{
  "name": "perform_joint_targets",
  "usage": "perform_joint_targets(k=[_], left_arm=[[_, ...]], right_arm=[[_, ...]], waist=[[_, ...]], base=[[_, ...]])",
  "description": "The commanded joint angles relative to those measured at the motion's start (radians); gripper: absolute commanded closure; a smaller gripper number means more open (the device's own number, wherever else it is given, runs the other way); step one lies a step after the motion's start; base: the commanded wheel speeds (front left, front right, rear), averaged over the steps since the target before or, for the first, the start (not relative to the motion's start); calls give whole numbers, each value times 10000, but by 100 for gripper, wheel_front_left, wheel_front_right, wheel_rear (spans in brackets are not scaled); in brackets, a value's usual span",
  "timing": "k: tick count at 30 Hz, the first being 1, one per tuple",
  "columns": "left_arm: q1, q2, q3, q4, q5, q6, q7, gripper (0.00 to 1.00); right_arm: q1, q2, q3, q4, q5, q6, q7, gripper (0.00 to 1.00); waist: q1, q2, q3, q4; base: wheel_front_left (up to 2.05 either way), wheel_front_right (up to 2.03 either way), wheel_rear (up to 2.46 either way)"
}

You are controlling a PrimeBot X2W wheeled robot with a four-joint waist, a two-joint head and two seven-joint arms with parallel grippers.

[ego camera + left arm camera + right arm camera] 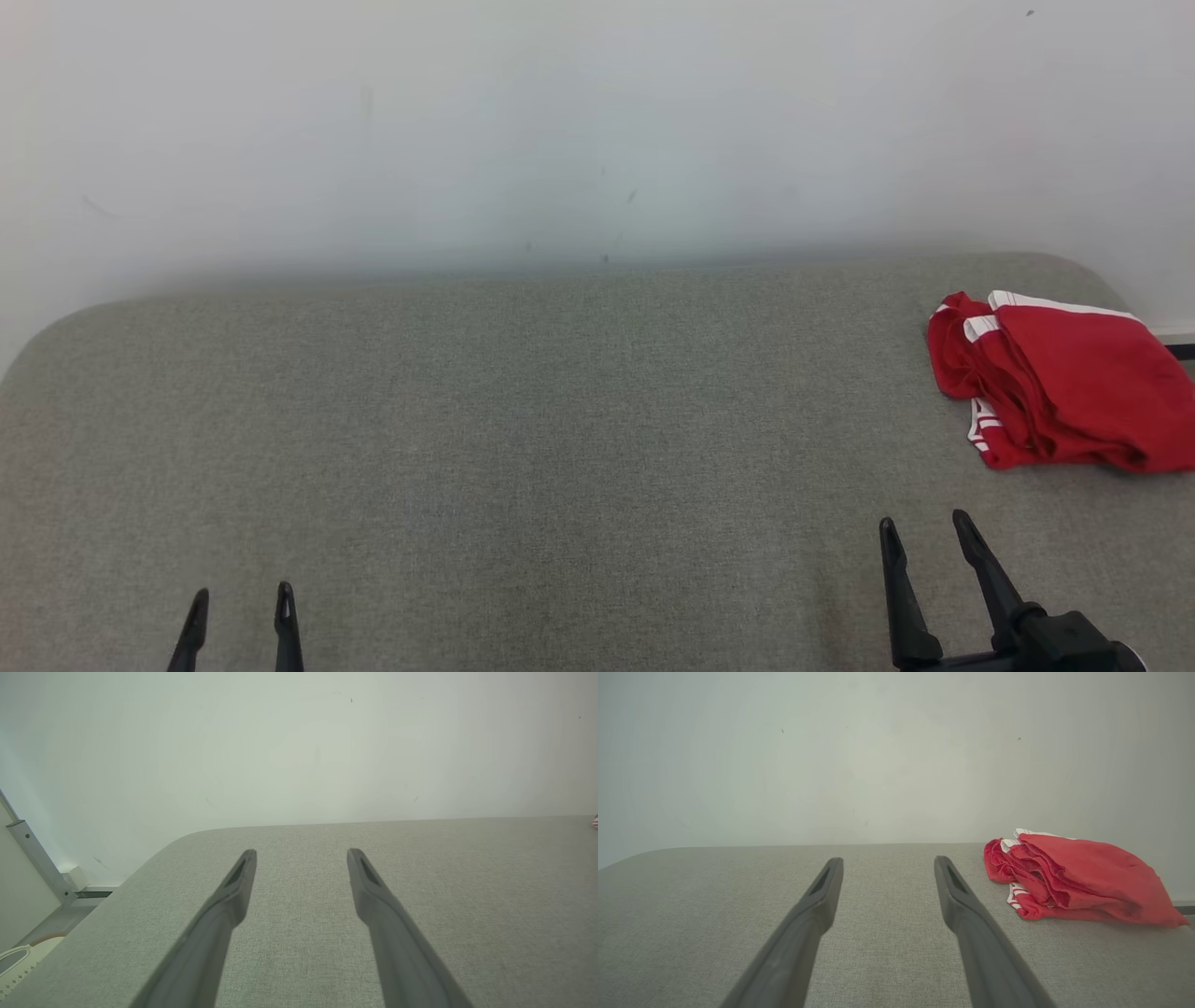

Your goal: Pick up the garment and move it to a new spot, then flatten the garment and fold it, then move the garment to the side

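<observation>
A red garment (1064,383) with white trim lies folded in a loose stack at the far right of the grey fabric table (523,420). In the right wrist view the garment (1078,882) sits ahead and to the right of my fingers. My right gripper (924,527) hovers open near the front edge, a short way in front of the garment and apart from it. My left gripper (241,602) is open at the lower left, far from the garment. Both wrist views show the gripper (301,854) and gripper (887,861) with nothing between the fingers.
A white wall (560,131) rises right behind the table's far edge. The table's corners are rounded. Past the left corner stand a metal frame post (37,858) and a pale object (18,956) on the floor.
</observation>
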Motion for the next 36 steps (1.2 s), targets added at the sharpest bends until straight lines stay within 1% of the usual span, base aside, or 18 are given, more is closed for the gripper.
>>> perform_joint_targets(k=[1, 6, 11, 12, 13, 14, 25, 36], left_arm=[[17, -17, 6, -4, -2, 4, 0, 100], [36, -227, -138, 305, -235, -34, 41, 100], [-55, -362, -115, 308, -1186, -215, 189, 100], [-102, -413, -105, 330, -1550, -292, 247, 100], [-126, -439, -100, 343, -1726, -330, 276, 100], [-126, -439, -100, 343, -1726, -330, 276, 100], [-373, -708, -57, 468, -3541, -732, 565, 100], [-574, -952, -16, 568, -5149, -1090, 822, 100]], right_arm=[[0, 2, 8, 4, 6, 0, 0, 100], [134, 2, 1, 336, 200, 0, 43, 100], [164, -79, -147, 238, 1386, -1, 324, 100], [174, -112, -208, 205, 1838, -1, 436, 100], [178, -127, -237, 190, 2058, -1, 490, 100], [178, -127, -237, 190, 2058, -1, 490, 100], [222, -246, -553, 26, 4281, -3, 1063, 100], [260, -321, -864, -112, 6208, -5, 1596, 100]], waist=[[0, 0, -4, -13], [2, 0, -1, -17], [1, 0, 19, -4], [1, 0, 27, 1], [1, 0, 30, 4], [1, 0, 30, 4], [1, 0, 72, 33], [1, 0, 113, 63]], base=[[0, 0, 0], [0, 0, 0], [0, 0, 0], [0, 0, 0], [0, 0, 0], [0, 0, 0], [0, 0, 0], [0, 0, 0]])
